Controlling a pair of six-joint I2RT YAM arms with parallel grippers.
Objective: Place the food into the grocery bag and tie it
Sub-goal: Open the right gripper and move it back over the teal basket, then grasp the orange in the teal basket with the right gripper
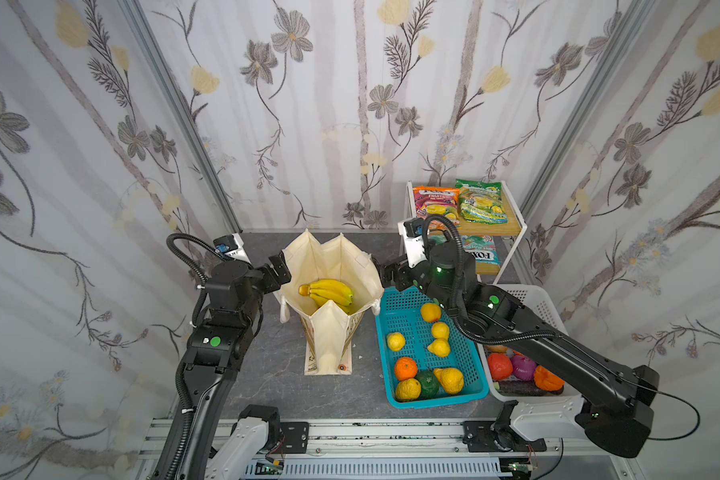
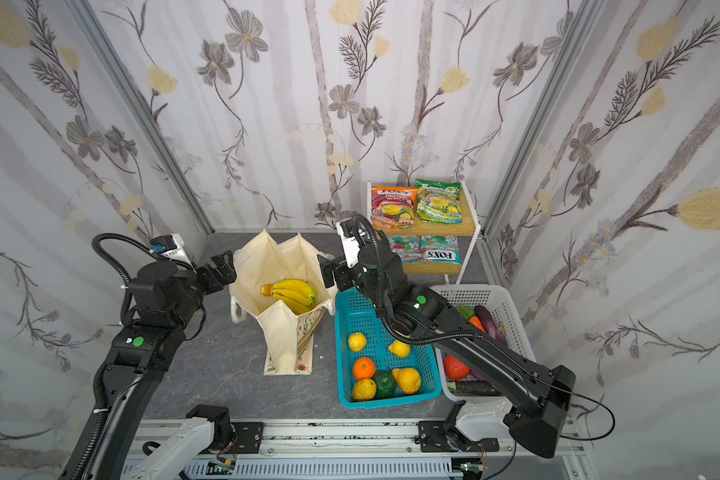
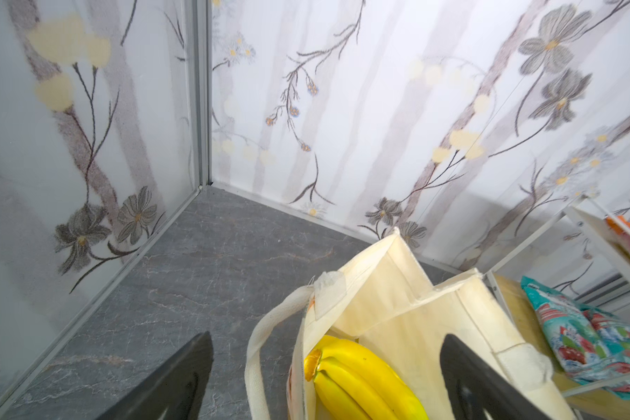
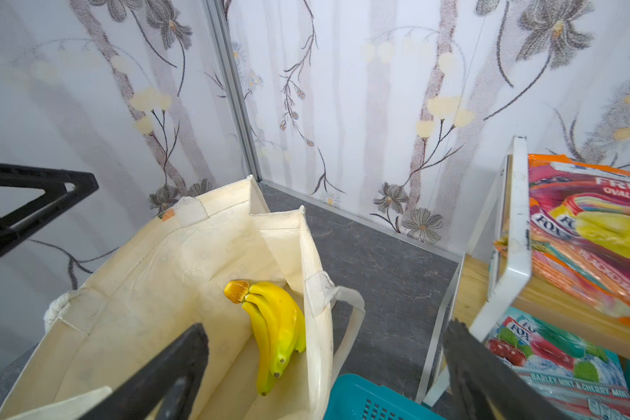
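The grocery bag (image 1: 337, 259) (image 2: 283, 262) stands open at mid-table, with the banana bunch (image 1: 329, 291) (image 2: 292, 291) (image 3: 360, 381) (image 4: 274, 327) lying inside. My left gripper (image 1: 281, 270) (image 3: 326, 338) is open at the bag's left rim, one finger outside and one over the inside. The right gripper (image 1: 385, 272) (image 4: 324, 325) is open at the right rim, holding nothing. A tangerine (image 1: 405, 368) and a lemon (image 1: 395, 341) lie in the blue basket (image 1: 381, 353). Orange-red (image 1: 435, 203) and green (image 1: 481, 203) candy packets lie on the shelf top.
A white shelf rack (image 1: 516, 232) stands at the back right, with teal packets (image 1: 483, 254) on its lower board. A white basket (image 1: 535, 299) of vegetables sits under my right arm. More fruit fills the blue basket. Walls close in on three sides.
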